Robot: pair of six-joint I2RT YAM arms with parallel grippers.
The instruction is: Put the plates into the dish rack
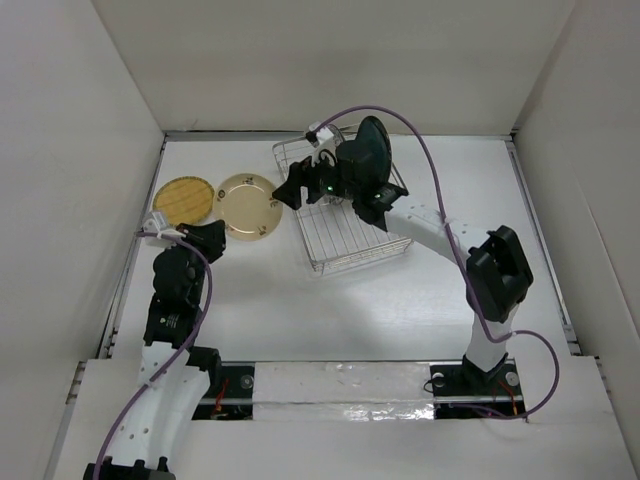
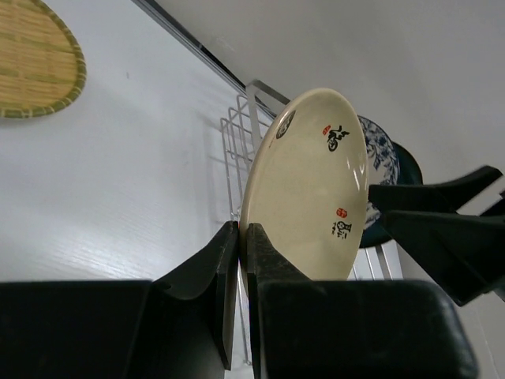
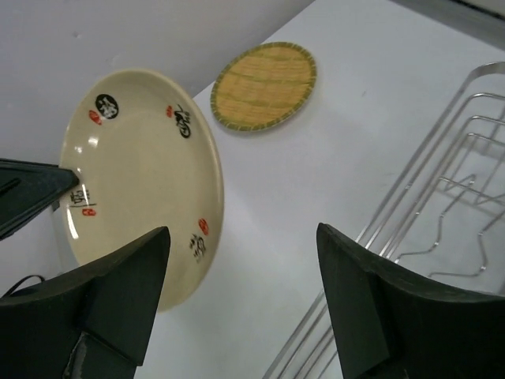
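Note:
My left gripper (image 1: 216, 234) (image 2: 242, 229) is shut on the near rim of a cream plate (image 1: 247, 205) (image 2: 308, 189) (image 3: 142, 174) with red and black marks, left of the dish rack (image 1: 345, 225) (image 2: 237, 134) (image 3: 442, 197). My right gripper (image 1: 287, 192) (image 3: 245, 260) is open and empty just right of that plate, at the rack's left side; its fingers (image 2: 442, 213) show in the left wrist view. A yellow woven plate (image 1: 184, 200) (image 2: 31, 63) (image 3: 264, 85) lies flat further left. A dark teal plate (image 1: 372, 150) (image 2: 406, 162) and a blue-patterned plate (image 2: 380, 146) stand in the rack.
White walls enclose the table on the left, back and right. The right arm reaches over the rack from the right. Purple cables trail from both wrists.

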